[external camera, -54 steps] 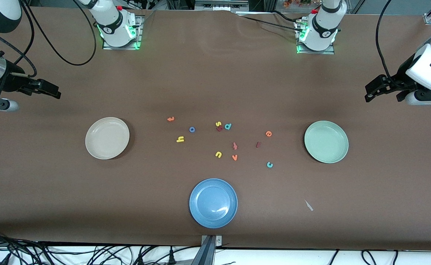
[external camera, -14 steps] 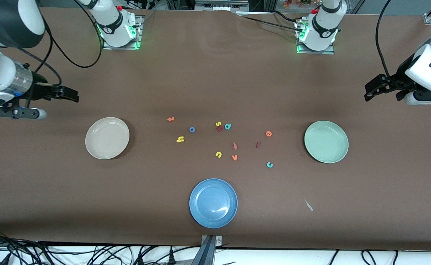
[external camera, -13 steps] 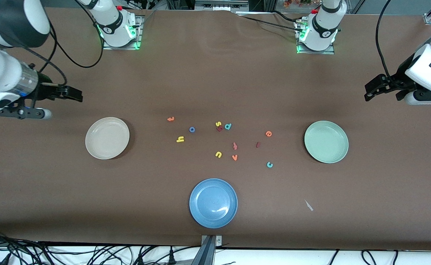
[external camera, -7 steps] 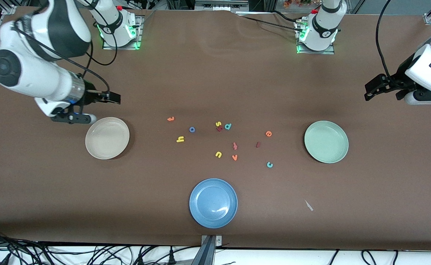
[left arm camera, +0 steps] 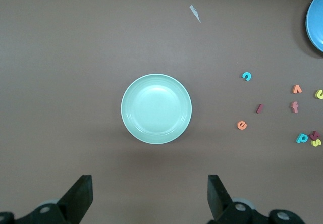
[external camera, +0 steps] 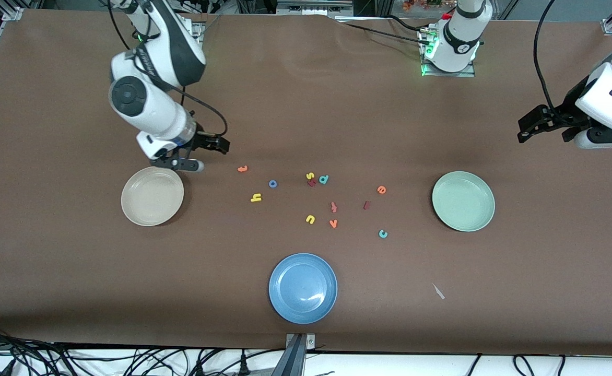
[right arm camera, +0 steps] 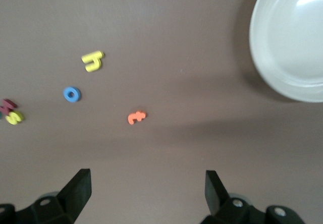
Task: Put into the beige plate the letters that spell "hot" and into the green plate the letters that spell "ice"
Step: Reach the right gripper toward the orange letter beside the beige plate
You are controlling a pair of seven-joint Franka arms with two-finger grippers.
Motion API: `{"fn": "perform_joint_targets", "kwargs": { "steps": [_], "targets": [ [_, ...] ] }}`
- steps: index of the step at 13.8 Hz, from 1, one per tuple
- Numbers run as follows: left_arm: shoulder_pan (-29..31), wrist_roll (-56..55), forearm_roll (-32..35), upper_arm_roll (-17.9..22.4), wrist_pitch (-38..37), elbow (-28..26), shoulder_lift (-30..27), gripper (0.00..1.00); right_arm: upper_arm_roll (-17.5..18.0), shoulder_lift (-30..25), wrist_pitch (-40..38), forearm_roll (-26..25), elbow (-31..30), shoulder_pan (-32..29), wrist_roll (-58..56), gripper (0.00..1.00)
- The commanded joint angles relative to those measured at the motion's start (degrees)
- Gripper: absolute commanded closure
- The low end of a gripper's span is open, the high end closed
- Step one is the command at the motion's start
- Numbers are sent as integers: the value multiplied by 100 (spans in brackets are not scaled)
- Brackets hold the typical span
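The beige plate (external camera: 152, 196) (right arm camera: 298, 42) lies toward the right arm's end of the table and the green plate (external camera: 463, 201) (left arm camera: 156, 109) toward the left arm's end. Between them lie the orange "t" (external camera: 242, 168) (right arm camera: 137, 117), blue "o" (external camera: 272, 184) (right arm camera: 71, 94), yellow "h" (external camera: 256, 197) (right arm camera: 93, 61), orange "e" (external camera: 381, 190) (left arm camera: 242, 125), dark red "i" (external camera: 367, 205) (left arm camera: 259, 108) and teal "c" (external camera: 383, 234) (left arm camera: 246, 76). My right gripper (external camera: 221, 145) (right arm camera: 146, 188) hangs open and empty over bare table between the beige plate and the "t". My left gripper (external camera: 525, 133) (left arm camera: 150, 193) waits open over the table's end, beside the green plate.
A blue plate (external camera: 303, 288) sits nearest the front camera. Other letters lie in the cluster: yellow "s" (external camera: 309, 176), teal "d" (external camera: 324, 179), pinkish "f" (external camera: 333, 207), yellow "u" (external camera: 310, 219), orange "v" (external camera: 333, 223). A small pale scrap (external camera: 438, 292) lies nearer the camera than the green plate.
My right arm has swung in from its end of the table to beside the beige plate, close to the "t", gripper still open. The left arm and all letters stay put.
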Motion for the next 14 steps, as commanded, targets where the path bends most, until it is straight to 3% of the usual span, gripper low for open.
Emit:
{"fn": "perform_joint_targets", "kwargs": {
  "steps": [1, 5, 14],
  "targets": [
    [13, -16, -131, 4, -123, 172, 80, 0, -14, 568, 505, 13, -57, 172, 93, 0],
    [13, -16, -131, 4, -123, 172, 80, 0, -23, 1298, 1112, -92, 75, 488, 155, 0],
    [-83, 27, -123, -39, -114, 154, 237, 0, -41, 2037, 1386, -838, 453, 630, 471, 0]
  ]
}}
